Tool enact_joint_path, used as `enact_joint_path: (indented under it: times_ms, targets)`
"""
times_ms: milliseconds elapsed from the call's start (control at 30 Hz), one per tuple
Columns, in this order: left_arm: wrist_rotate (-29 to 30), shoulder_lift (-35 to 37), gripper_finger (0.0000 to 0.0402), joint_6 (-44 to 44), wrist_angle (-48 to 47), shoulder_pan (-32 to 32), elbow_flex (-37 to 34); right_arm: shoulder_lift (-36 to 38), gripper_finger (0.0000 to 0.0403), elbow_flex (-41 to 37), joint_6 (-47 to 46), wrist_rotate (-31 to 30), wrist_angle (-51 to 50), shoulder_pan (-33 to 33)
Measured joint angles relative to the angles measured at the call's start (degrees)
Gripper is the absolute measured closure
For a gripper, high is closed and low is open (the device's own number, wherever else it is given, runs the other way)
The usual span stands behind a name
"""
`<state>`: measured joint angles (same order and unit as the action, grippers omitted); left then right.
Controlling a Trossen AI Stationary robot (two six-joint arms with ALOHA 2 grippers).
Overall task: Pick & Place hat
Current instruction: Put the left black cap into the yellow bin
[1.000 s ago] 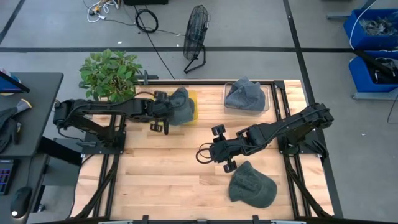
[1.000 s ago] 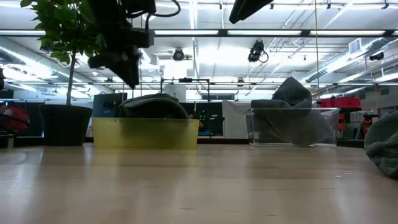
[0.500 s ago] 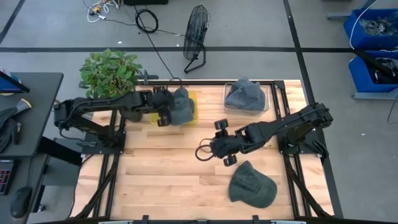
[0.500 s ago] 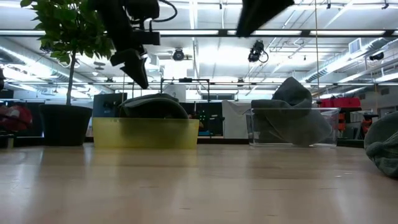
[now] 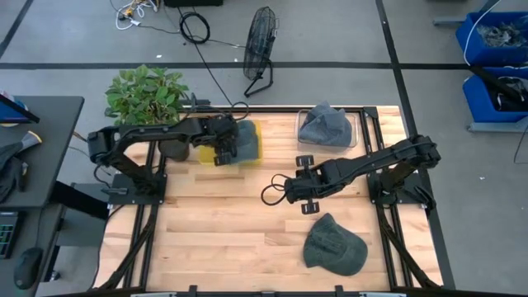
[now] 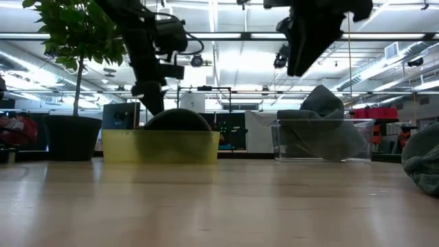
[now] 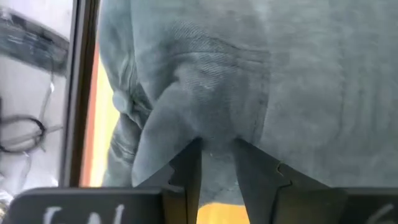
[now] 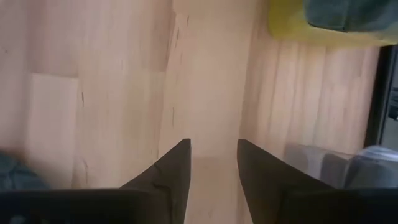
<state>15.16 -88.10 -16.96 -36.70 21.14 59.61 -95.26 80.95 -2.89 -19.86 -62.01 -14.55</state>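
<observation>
A grey hat (image 5: 245,141) lies in the yellow bin (image 5: 257,132) at the table's far left; its dome (image 6: 178,120) shows above the bin wall. My left gripper (image 7: 216,152) is at the hat's left side (image 5: 221,151) and is still part open over its cloth. A second grey hat (image 5: 334,246) lies flat on the table near the near edge. My right gripper (image 5: 295,186) hovers open over bare wood at mid-table (image 8: 213,149), between the bins and that hat, touching nothing. My left gripper is closing at the hat's grey cloth (image 7: 217,134), its two fingers still apart, at the hat's left side. It comes in from the table's left, slanting down. The hat rests in the yellow bin, its cloth slack around the fingers.
A clear bin (image 5: 328,130) at the far right holds another grey hat (image 5: 323,124). A potted plant (image 5: 144,97) stands beside the yellow bin on the left. Bare wood lies between the bins and the near hat.
My left gripper has moved toward the far edge and a little right, over the yellow bin, and come down; the hat beneath it has settled into the bin as a rounded dome. My right gripper has shifted right and toward the far edge, turning about, and come lower.
</observation>
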Motion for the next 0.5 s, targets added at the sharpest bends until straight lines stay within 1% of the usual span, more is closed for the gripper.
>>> enact_joint_path:
  times_ms: [67,200,400,500]
  targets:
    - [0.0,-1.0,0.0322,2.1,0.4,0.1,0.0,0.0,0.0269,-2.0,1.3,0.0,2.1,-0.1]
    - [-0.2,-1.7,0.0387,2.6,1.4,0.0,0.0,0.0,0.0269,-6.0,3.5,0.0,4.5,0.0]
    - [-0.2,-0.8,0.0398,6.8,4.6,-1.6,0.2,0.0,0.0269,-8.5,0.8,0.0,6.2,-0.1]
    - [-0.2,-0.5,0.0398,9.7,4.6,-2.9,2.0,0.0,0.0269,-8.5,0.5,0.0,6.2,-0.1]
